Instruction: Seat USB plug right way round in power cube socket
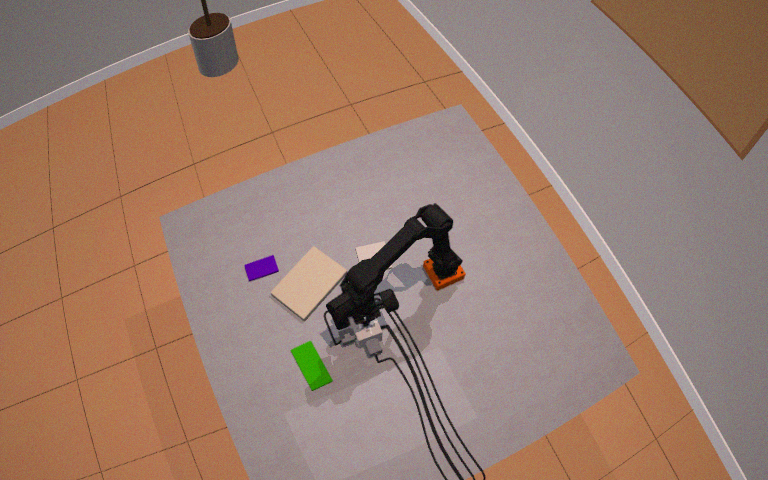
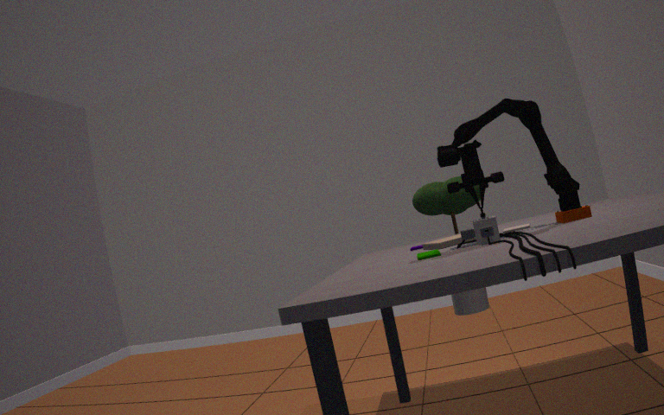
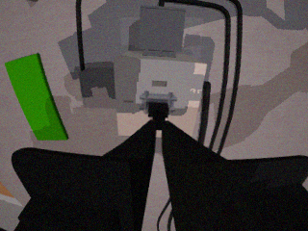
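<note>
pincer closed on plug, at top of cube

the pincer [image 1: 367, 321] [image 2: 482, 213] [image 3: 158, 126] points down, its fingers nearly together with the plug [image 3: 158, 107] held between the tips. the plug is at the top of the cube [image 1: 368, 333] [image 2: 493, 226] [image 3: 170, 72]; its depth in the socket and which way round it sits cannot be told. a grey block [image 1: 371, 346] [image 3: 162, 29] projects from one side of the cube. cables [image 1: 415, 368] [image 2: 533, 252] [image 3: 226, 72] run beside it across the table [image 1: 525, 309] [image 2: 367, 272].

a green block [image 1: 311, 364] [image 2: 429, 254] [image 3: 36, 96] lies near the cube, apart from it. farther out are a tan board [image 1: 309, 282] [image 2: 441, 241] and, beyond it, a purple block [image 1: 261, 268] [image 2: 416, 248]. a pale card [image 1: 368, 251] lies partly hidden under the arm in the top view. the arm stands on an orange base [image 1: 438, 285] [image 2: 573, 215].
</note>
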### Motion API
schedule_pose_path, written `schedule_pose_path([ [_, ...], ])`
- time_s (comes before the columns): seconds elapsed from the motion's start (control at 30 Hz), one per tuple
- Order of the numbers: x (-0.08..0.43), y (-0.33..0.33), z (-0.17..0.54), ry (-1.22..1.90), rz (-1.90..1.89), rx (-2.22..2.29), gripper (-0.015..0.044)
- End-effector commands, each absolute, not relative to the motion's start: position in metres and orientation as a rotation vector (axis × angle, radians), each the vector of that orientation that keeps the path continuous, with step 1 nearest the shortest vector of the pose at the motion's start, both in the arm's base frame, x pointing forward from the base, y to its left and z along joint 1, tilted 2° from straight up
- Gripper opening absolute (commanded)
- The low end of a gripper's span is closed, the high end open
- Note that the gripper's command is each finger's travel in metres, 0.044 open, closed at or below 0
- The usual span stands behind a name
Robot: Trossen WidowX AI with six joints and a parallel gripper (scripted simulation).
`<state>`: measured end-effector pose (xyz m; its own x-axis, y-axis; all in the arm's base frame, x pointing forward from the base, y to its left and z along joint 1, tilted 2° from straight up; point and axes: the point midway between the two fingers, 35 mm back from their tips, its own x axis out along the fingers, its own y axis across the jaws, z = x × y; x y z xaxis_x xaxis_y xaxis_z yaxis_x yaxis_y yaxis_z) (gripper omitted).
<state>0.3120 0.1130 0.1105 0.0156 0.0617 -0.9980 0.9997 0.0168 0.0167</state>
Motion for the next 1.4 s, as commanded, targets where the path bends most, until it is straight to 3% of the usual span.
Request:
schedule_pose_path([
  [0.0, 0.3119, 0.1135, 0.1096, 1.256, -1.151, 1.248, 0.0000],
  [1.37, 0.3120, 0.1133, 0.1047, 1.256, -1.151, 1.248, 0.0000],
])
